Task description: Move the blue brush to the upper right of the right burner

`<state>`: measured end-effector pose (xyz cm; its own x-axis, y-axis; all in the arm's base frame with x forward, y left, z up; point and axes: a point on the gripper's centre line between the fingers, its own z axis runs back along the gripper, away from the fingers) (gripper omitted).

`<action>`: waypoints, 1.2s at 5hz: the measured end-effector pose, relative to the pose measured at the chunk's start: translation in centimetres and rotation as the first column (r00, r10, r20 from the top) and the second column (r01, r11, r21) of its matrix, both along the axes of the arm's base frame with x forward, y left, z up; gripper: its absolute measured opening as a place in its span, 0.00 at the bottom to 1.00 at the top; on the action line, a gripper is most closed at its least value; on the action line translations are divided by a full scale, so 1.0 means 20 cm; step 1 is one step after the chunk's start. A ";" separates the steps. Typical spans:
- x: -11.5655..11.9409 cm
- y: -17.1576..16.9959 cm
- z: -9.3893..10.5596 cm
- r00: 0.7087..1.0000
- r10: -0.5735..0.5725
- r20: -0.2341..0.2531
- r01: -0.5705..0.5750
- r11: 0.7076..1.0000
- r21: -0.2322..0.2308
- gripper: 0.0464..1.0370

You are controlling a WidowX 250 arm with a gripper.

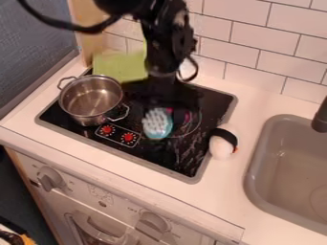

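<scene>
The blue brush (157, 124) lies on the black stovetop with its pale bristles facing up, over the left part of the right burner (195, 125). Just above the brush in the view, the black gripper (167, 98) hangs down over the stove and blends into the dark surface. Small pink patches show beside the brush's upper end. Whether the gripper touches the brush is hard to make out.
A steel pot (91, 99) stands on the stove's left side, with a green object (120, 66) behind it. A white egg-like object with a black band (222, 143) sits by the stove's right edge. The grey sink (290, 167) is at right.
</scene>
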<state>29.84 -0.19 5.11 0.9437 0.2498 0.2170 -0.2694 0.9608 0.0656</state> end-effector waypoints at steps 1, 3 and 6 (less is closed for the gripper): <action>0.07 0.00 0.12 0.981 -0.190 0.045 0.190 0.982 -0.003 0.69; 0.26 -0.10 0.19 0.836 -0.548 0.031 0.543 0.834 0.094 0.69; 0.47 -0.17 -0.04 0.798 -0.600 -0.053 0.602 0.797 0.054 0.69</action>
<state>39.21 -3.56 4.24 0.9059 -0.3835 0.1795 0.3642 0.9220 0.1318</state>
